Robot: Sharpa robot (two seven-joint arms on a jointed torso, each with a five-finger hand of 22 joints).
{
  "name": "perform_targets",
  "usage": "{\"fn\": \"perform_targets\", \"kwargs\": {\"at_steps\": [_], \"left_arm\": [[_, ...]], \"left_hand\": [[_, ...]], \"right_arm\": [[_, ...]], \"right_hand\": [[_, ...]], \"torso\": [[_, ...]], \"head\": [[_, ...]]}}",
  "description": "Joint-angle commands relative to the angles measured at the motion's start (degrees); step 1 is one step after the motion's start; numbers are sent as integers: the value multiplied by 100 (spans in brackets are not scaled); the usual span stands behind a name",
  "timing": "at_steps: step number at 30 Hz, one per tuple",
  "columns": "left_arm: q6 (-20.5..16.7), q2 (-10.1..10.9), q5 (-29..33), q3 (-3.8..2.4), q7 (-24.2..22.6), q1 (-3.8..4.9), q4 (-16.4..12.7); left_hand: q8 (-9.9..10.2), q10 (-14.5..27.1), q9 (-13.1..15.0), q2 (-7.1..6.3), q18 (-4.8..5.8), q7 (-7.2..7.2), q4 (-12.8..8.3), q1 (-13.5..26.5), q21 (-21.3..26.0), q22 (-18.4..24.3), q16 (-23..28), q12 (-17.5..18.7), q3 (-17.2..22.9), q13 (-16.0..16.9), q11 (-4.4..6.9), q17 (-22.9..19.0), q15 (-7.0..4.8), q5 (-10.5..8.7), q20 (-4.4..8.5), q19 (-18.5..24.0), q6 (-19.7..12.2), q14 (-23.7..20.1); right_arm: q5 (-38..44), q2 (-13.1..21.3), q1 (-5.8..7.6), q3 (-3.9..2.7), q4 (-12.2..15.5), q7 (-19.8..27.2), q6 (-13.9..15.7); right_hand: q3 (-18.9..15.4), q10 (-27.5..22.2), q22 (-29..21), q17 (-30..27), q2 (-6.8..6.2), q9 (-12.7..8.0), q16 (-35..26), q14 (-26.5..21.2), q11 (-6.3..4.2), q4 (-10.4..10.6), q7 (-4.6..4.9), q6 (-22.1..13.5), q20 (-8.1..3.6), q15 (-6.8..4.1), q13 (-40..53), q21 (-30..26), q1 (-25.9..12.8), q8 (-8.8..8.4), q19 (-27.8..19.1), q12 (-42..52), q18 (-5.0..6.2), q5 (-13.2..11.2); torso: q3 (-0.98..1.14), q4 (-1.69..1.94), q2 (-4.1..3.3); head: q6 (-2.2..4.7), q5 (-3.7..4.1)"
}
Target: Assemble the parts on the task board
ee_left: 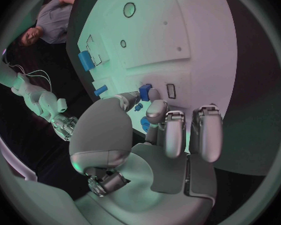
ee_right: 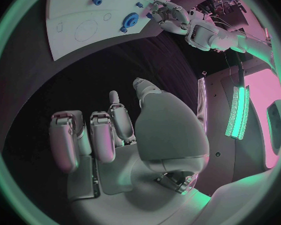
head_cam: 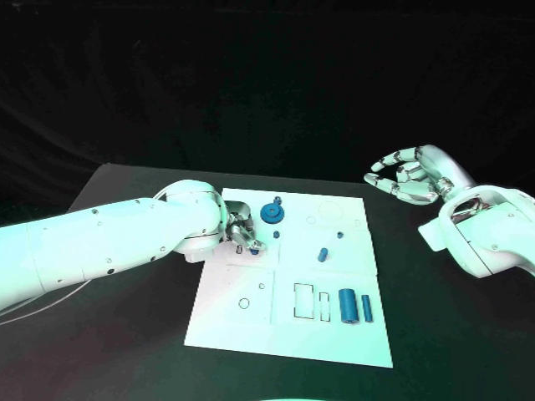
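The left hand (head_cam: 242, 233) pinches a small blue block (head_cam: 256, 247) over the white task board (head_cam: 294, 334), near the round blue gear (head_cam: 273, 215). It could easily slip or go in crooked. The right hand (head_cam: 407, 175) hangs empty, fingers loosely curled, off the counter (head_cam: 461, 334).

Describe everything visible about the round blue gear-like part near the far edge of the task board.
The round blue part is a flat disc with a notched, gear-like rim and a raised hub at its centre, plastic by its look. It lies flat on the white task board near the board's far edge, with a smaller blue piece just beyond it. The left hand works beside it; whether it touches the disc cannot be told. The right wrist view shows it too.
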State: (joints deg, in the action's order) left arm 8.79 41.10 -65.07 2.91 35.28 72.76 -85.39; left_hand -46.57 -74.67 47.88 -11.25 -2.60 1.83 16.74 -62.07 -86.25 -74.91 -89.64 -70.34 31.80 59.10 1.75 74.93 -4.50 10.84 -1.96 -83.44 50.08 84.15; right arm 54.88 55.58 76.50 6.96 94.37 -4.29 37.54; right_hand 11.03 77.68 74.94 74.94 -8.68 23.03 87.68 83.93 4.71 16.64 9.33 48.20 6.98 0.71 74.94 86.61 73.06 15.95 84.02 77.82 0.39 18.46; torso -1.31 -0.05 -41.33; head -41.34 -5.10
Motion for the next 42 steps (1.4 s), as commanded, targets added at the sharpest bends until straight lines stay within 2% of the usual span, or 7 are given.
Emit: {"fn": "perform_targets", "kwargs": {"at_steps": [1, 8, 14, 25, 32, 37, 42], "left_arm": [[111, -15, 13, 5, -9, -7, -5], [89, -5, 14, 3, -9, -8, -8], [50, 10, 9, -2, -7, -9, -17], [-66, 58, -6, -25, -11, -16, -89], [-185, 137, 1, -143, -23, -4, -241], [-190, 219, 4, -238, -27, 78, -326], [-15, 292, 5, -279, -23, 260, -321]], "left_hand": [[32, -53, 5, -6, 59, 11, -5, 93, -27, -637, -36, -38, -104, 17, 12, 1507, -37, 6, 1, -30, 26, 585], [44, -85, 14, -22, 71, 5, 5, 286, -48, -691, -36, -78, -401, 61, 18, 1507, -43, 10, 9, -69, 59, 585], [56, -116, 23, 78, 87, -6, 15, 566, -76, -765, -36, -117, -635, 101, 26, 1507, -50, 26, 18, -123, 89, 585], [56, -114, 26, 88, 87, -9, 12, 607, -77, -766, -36, -115, -674, 93, 28, 1507, -52, 28, 19, -123, 91, 585], [76, -58, 25, 86, 64, -4, 4, 615, -36, -668, -36, -52, -706, -3, 26, 1507, -52, 41, 20, -53, 56, 585], [126, 4, 15, 91, 41, 18, 2, 592, 7, -569, -20, 3, -744, -79, 8, 1478, -40, 57, 19, 19, -19, 576], [175, 49, -1, 101, 20, 40, 0, 556, 47, -479, 1, 40, -767, -131, -10, 1444, -24, 62, 15, 86, -72, 565]], "right_arm": [[68, 4, -3, 0, 10, 46, 10], [69, 8, -3, 0, 8, 49, 16], [69, 9, -3, 0, 7, 50, 5], [70, 15, -3, 0, -1, 50, 5], [71, 11, -3, 0, -32, 50, 10], [74, 7, -3, 0, -51, 48, 13], [80, 3, -3, 0, -65, 44, 11]], "right_hand": [[-47, -10, 1215, 874, -20, 9, -20, 461, -28, -7, -20, 35, -58, -44, 73, -35, -17, 25, 329, -18, 72, -105], [-94, -11, 1212, 867, -5, 11, -25, 459, -29, 1, -21, 32, -60, -45, 71, -42, -37, 31, 326, -20, 74, -253], [-99, -10, 1212, 866, -2, 11, -25, 459, -29, 3, -21, 32, -60, -45, 71, -43, -42, 32, 326, -20, 74, -262], [-100, -12, 1211, 863, 4, 11, -26, 458, -29, 2, -21, 33, -60, -45, 68, -45, -41, 33, 325, -22, 74, -266], [-100, -9, 1212, 865, 9, 11, -26, 459, -29, 2, -21, 33, -60, -46, 71, -43, -43, 33, 326, -19, 74, -267], [-100, -9, 1212, 865, 9, 11, -26, 459, -29, 2, -21, 33, -60, -46, 71, -43, -43, 33, 326, -19, 74, -267], [-100, -9, 1212, 865, 9, 11, -26, 459, -29, 2, -21, 33, -60, -46, 71, -43, -43, 33, 326, -19, 74, -267]], "torso": [[-2, -2, 2], [-2, 0, -1], [-4, -2, -7], [-1, -1, 0], [3, -4, 12], [9, 4, 11], [1, -1, -1]], "head": [[-3, 5], [-1, 8], [0, 14], [-1, 16], [39, 21], [60, 21], [89, 12]]}}
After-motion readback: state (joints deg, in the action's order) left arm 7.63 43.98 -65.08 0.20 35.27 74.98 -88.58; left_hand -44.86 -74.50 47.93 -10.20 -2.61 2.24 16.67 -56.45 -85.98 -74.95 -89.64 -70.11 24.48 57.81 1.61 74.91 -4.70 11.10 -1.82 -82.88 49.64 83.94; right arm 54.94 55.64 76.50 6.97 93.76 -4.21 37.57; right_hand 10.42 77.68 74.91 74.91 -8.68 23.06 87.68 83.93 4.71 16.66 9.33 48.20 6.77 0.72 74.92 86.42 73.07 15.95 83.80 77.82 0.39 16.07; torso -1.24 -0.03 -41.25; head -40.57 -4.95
